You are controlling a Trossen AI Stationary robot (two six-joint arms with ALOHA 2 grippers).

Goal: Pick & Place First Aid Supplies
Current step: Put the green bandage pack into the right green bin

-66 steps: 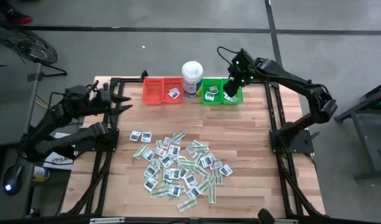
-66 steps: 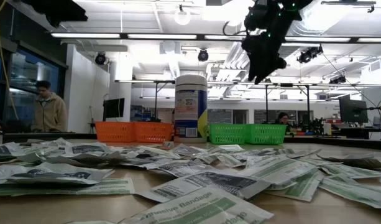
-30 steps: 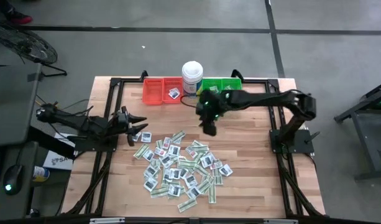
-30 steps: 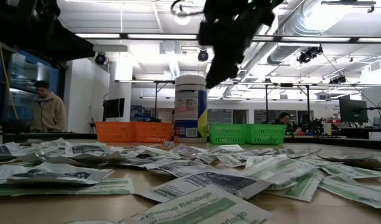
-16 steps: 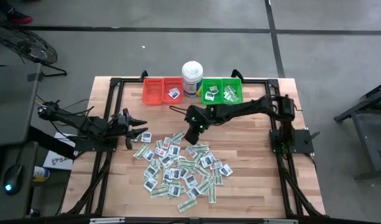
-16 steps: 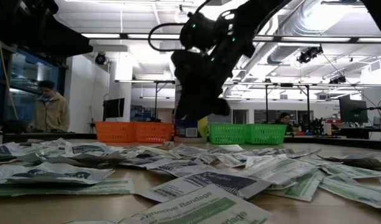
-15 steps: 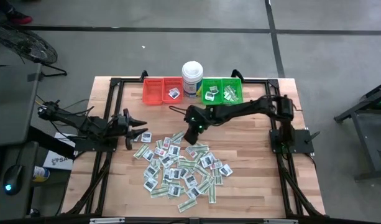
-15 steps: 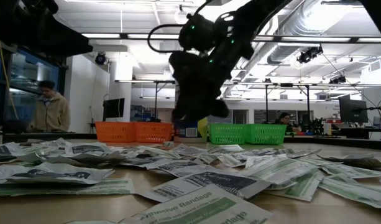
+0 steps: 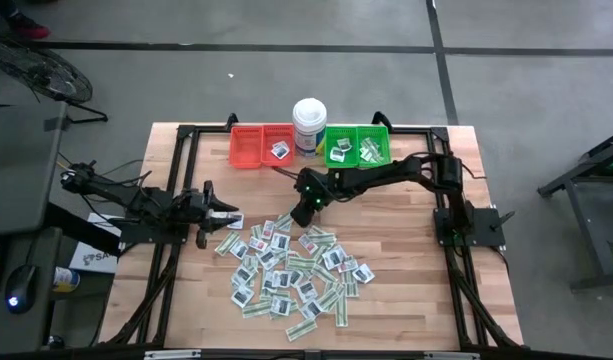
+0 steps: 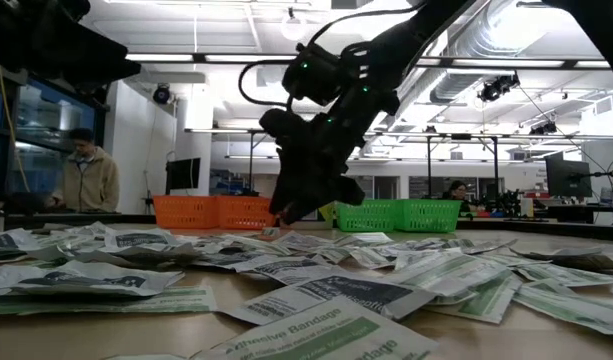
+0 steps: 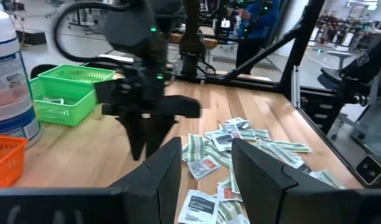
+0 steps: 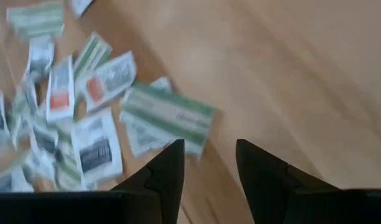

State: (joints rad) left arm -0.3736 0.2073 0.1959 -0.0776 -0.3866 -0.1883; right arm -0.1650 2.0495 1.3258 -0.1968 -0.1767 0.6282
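The first aid supplies (image 9: 286, 265) lie as a loose pile of small flat packets in the middle of the wooden table: white squares and green-and-white strips. My right gripper (image 9: 301, 212) hangs open just above the pile's far edge, slanting down. In the right wrist view its fingers (image 12: 209, 165) are empty, and a green-and-white strip (image 12: 168, 115) lies flat just ahead of them. My left gripper (image 9: 229, 213) stands open and level at the pile's left side, with nothing between its fingers (image 11: 206, 168).
Along the far edge stand a red bin (image 9: 261, 147) holding one packet, a tall white tub (image 9: 309, 125) and a green bin (image 9: 356, 146) holding a few packets. Bare wood lies between the bins and the pile. A person stands in the room beyond (image 10: 86, 180).
My right gripper has come down from above the green bin toward the table's left and near side. It is still moving, low over the pile's far edge, and has rolled at the wrist on the way. The packets have not moved.
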